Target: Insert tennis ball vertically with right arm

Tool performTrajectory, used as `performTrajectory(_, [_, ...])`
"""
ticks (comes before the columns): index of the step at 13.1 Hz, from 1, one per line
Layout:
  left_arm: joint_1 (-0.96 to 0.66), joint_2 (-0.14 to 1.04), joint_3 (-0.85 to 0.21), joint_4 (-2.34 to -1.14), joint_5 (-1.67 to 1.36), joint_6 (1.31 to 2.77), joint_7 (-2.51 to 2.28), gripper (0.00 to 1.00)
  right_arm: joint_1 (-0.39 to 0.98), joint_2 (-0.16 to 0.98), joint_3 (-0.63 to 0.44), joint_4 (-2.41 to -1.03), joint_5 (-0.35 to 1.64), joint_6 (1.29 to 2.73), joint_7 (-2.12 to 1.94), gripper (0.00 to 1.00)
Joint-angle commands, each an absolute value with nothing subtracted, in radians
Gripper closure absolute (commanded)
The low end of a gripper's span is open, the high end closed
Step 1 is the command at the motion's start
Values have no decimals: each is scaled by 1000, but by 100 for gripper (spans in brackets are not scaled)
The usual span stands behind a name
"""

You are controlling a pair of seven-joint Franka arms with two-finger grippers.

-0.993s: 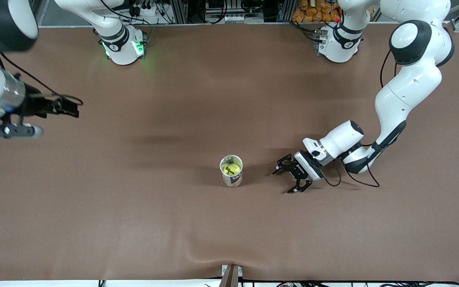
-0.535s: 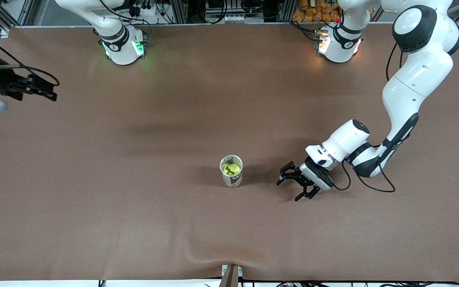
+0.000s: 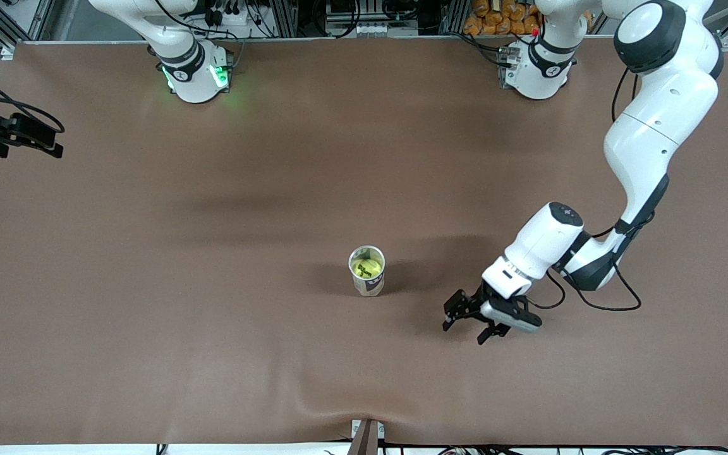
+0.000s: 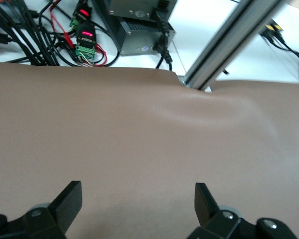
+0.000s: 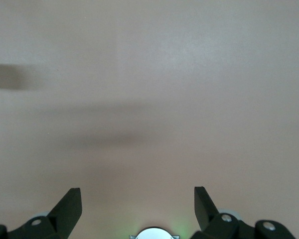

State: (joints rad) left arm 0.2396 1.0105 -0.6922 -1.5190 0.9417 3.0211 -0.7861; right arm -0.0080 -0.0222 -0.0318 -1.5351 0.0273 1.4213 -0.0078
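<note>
A yellow-green tennis ball [image 3: 367, 267] sits inside an upright open-topped can [image 3: 370, 285] at the middle of the brown table. My left gripper [image 3: 465, 327] hovers low over the table beside the can, toward the left arm's end, open and empty. In the left wrist view the left gripper [image 4: 138, 196] has only bare table between its fingers. My right gripper [image 3: 54, 142] is open and empty at the right arm's end of the table, well away from the can. The right wrist view shows the right gripper [image 5: 138, 199] over bare table.
Both arm bases [image 3: 196, 76] [image 3: 538, 69] stand along the table's edge farthest from the front camera. The cover ripples near a bracket [image 3: 367, 436] at the nearest edge. The left wrist view shows an aluminium strut [image 4: 224, 45] and wired electronics [image 4: 139, 25] off the table.
The left gripper has drawn away from the can, toward the front camera. The right gripper has pulled back to the right arm's end of the table. Both stayed open.
</note>
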Motion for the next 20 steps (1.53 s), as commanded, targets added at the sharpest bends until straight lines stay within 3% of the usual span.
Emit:
performTrajectory(1, [238,997,-739,-1447,861,2846,-813,0,-17,-54,-25,-1532,15,1413,-21,0])
performTrajectory(5, [314,983,-882,-1415,856,2581,-813,0,-17,-60,-23,-1545,3,1416,-21,0])
performTrajectory(8, [321,982,-988,-1316,824,2266,-799,0,-12,-61,-20,-1545,-14,1424,-15,0])
performTrajectory(10, [357,976,-1056,-1313,821,2168,-798,0,-17,-64,-23,-1543,-12,1416,-11,0])
performTrajectory(15, [483,974,-1343,-1312,812,1825,-785,0,8,-64,-17,-1539,3,1422,-6,0])
performTrajectory(17, [517,974,-1417,-1313,798,1750,-785,0,6,-63,-17,-1540,2,1419,-6,0])
performTrajectory(20, [514,974,-1434,-1312,801,1749,-785,0,6,-67,-18,-1540,3,1405,-6,0])
